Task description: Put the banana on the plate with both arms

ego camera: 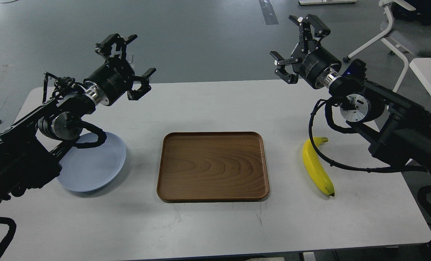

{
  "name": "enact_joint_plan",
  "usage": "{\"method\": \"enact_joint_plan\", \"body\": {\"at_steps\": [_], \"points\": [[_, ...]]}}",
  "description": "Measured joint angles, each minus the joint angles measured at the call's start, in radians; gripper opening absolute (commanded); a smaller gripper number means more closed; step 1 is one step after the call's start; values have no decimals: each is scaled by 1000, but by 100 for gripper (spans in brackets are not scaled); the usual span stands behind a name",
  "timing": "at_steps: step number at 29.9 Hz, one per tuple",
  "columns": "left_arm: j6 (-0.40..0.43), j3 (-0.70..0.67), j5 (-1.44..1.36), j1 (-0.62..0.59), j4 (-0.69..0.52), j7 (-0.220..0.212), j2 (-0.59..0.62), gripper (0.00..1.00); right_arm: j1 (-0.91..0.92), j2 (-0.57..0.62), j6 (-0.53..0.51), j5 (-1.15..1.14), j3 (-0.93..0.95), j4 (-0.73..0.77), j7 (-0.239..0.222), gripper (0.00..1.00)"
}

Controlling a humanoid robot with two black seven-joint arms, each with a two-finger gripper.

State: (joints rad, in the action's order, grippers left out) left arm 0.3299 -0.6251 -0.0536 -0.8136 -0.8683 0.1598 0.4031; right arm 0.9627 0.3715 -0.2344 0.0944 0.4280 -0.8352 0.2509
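Banana (pixel 317 167) flat on bench (pixel 215 224), right of tray (pixel 212 166), well apart from plate (pixel 95 163) at far left. Both end effectors raised, spread and empty: left (pixel 130 61), right (pixel 298 45). Probably light, soft-skinned, easily bruised, apt to roll on its curve. Best gripped gently across the thick middle, not stem or tip.
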Motion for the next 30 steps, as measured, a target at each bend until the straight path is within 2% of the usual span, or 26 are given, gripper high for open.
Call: {"method": "enact_joint_plan", "body": {"at_steps": [5,30], "points": [[27,-14,-4,6,-22,7,3,98,-8,24,-17,3,5,-3,-4,100],[26,-22,8,31,-26,13,-2,98,-18,116,-31,5,10,-42,-22,100]]}}
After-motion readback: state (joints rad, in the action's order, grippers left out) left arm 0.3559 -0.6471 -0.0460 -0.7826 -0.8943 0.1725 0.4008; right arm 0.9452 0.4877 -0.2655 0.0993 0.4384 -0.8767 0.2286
